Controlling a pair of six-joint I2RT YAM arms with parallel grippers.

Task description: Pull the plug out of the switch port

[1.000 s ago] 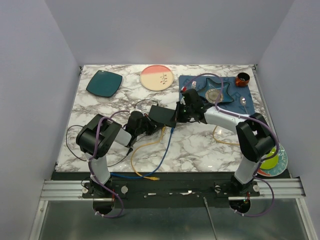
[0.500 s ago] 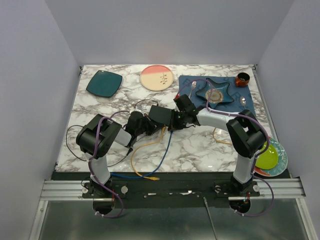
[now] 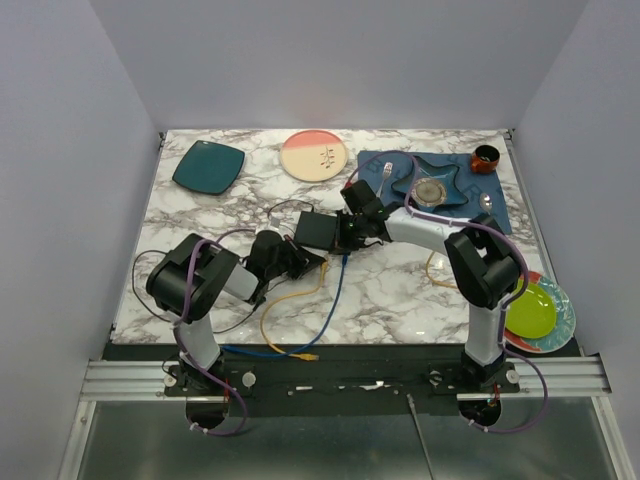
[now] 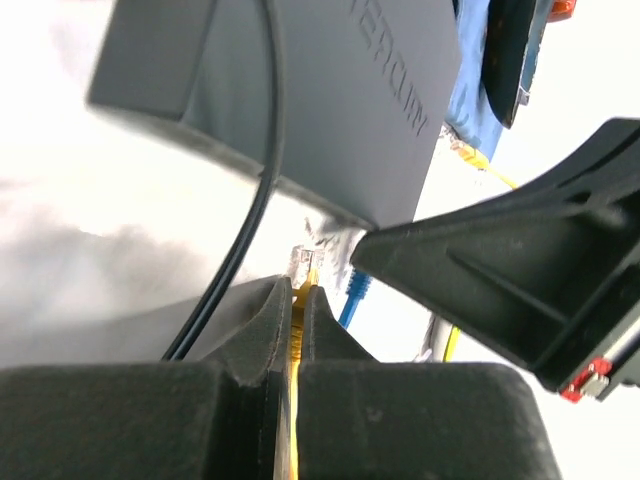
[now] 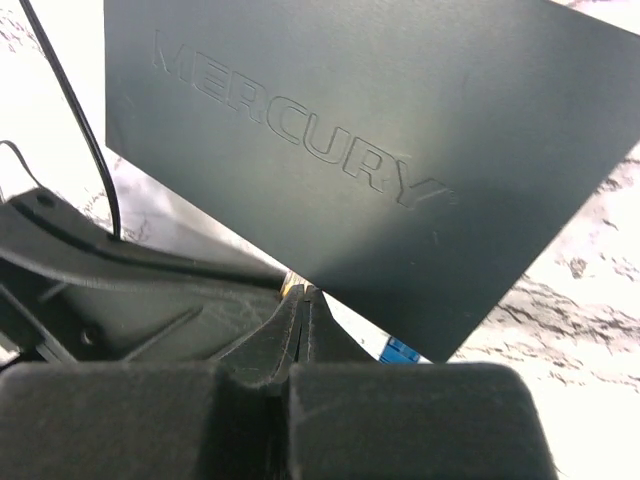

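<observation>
The switch (image 3: 318, 230) is a flat black box at the table's middle, marked MERCURY in the right wrist view (image 5: 350, 150). My left gripper (image 3: 299, 256) sits at its near-left side, shut on the yellow cable (image 3: 285, 300) just behind its clear plug (image 4: 305, 262). The plug tip shows a little short of the switch's edge (image 4: 300, 90). A blue cable (image 3: 333, 295) leaves the switch; its plug (image 4: 357, 285) sits beside the yellow one. My right gripper (image 3: 345, 233) is shut, its tips (image 5: 305, 295) against the switch's near edge, with nothing seen between them.
A teal square plate (image 3: 208, 165) and a pink plate (image 3: 313, 155) lie at the back. A blue cloth (image 3: 495, 205) with a star dish (image 3: 432, 188) and an orange cup (image 3: 486, 158) is at the back right. Green plates (image 3: 535, 312) sit at the right edge. Black cord (image 3: 148, 262) loops left.
My right arm has swung left and its gripper has closed in on the switch. The switch has shifted slightly left. My left gripper has drawn back a little toward the near left.
</observation>
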